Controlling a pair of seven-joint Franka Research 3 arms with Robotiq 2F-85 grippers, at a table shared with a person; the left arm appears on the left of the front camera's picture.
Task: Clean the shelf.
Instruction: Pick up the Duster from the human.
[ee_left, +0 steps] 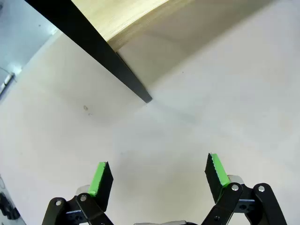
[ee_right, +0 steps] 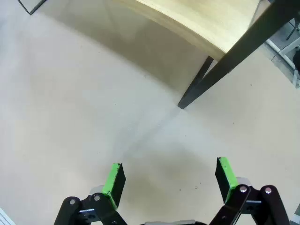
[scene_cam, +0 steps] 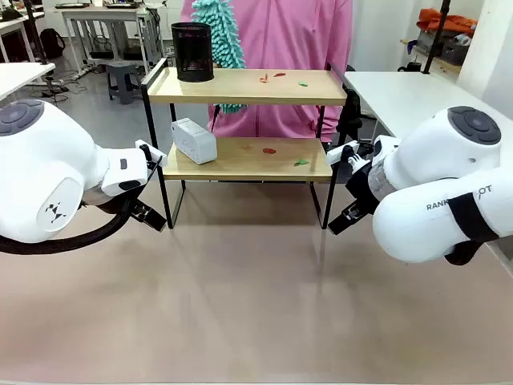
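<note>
The shelf (scene_cam: 248, 87) stands at the table's far middle, two light wooden boards in a black frame. Small red and green scraps (scene_cam: 271, 77) lie on its top board, and more scraps (scene_cam: 270, 150) on the lower one. My left gripper (ee_left: 159, 176) is open and holds nothing, low over the table by the shelf's front left leg (ee_left: 93, 51). My right gripper (ee_right: 169, 180) is open too, near the front right leg (ee_right: 225, 65) under the lower board (ee_right: 197, 23). In the front view both arms flank the shelf, left gripper (scene_cam: 148, 215) and right gripper (scene_cam: 346, 218).
A black mesh cup (scene_cam: 192, 52) stands on the top board's left end and a white box (scene_cam: 194, 140) on the lower board's left. Behind the shelf, a person in pink holds a teal fluffy duster (scene_cam: 220, 32). A white table (scene_cam: 409, 96) adjoins at right.
</note>
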